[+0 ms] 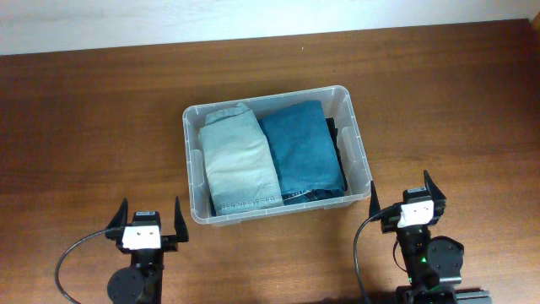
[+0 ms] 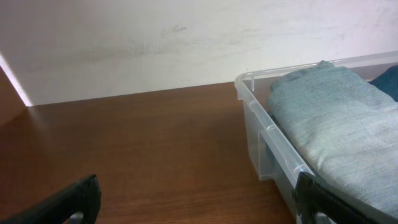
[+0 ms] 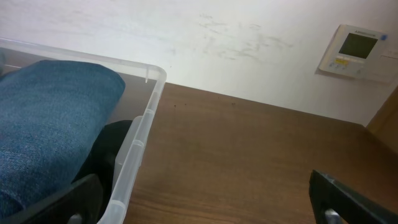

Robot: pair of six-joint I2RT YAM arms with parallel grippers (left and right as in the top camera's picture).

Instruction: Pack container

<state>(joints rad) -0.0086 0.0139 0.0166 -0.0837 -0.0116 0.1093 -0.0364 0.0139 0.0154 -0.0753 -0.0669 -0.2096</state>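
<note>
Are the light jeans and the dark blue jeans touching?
Touching. Overhead view: the light jeans press against the dark blue jeans along one edge, no gap.

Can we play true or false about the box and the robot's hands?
1. The box holds light jeans and dark jeans. True.
2. The light jeans lie right of the dark jeans. False: they lie left of them.
3. The left hand holds jeans. False: it is open and empty, outside the box.
4. The right hand is open. True.
</note>
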